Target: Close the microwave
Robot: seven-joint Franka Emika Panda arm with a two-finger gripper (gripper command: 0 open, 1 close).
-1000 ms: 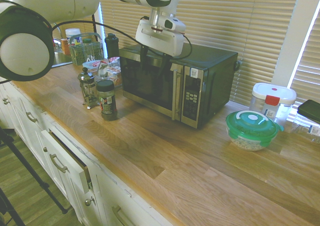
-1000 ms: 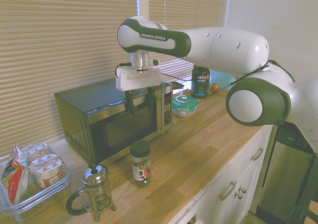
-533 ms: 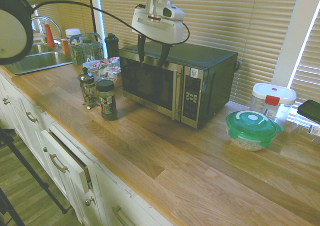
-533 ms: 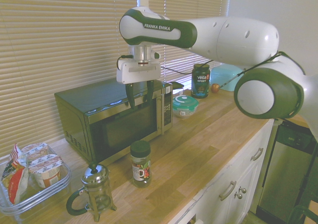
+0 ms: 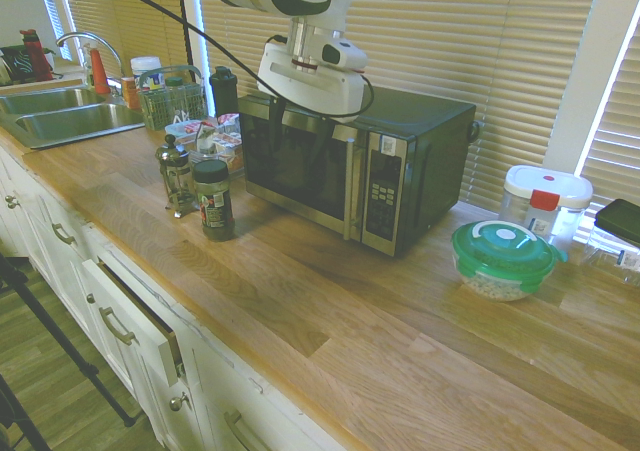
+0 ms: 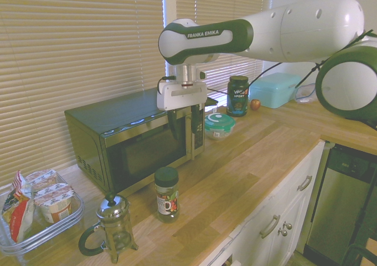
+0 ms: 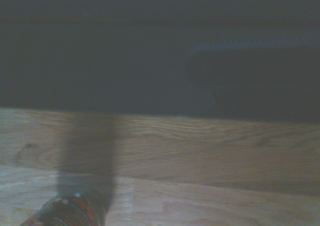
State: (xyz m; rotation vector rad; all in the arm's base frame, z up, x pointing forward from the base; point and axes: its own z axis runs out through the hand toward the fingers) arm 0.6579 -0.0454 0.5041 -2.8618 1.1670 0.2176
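Sitting along the wooden counter's [image 5: 420, 341] back edge, door shut, the black boxy steel-trimmed microwave [image 5: 355, 161] has the pincer [image 6: 182, 123] hanging released, fingers spread, right before its door top.

Home kitchen, wooden countertop [image 5: 330, 301], steel sink [image 5: 60, 121], microwave [image 5: 350, 161], white drawers [image 5: 130, 326], window blinds [image 5: 470, 31]

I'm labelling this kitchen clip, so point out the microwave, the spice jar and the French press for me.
microwave [image 5: 300, 166], first exterior view, on the dark glass door.
spice jar [image 5: 214, 204], first exterior view, on its label below the dark lid.
French press [image 6: 114, 228], second exterior view, on the glass body.
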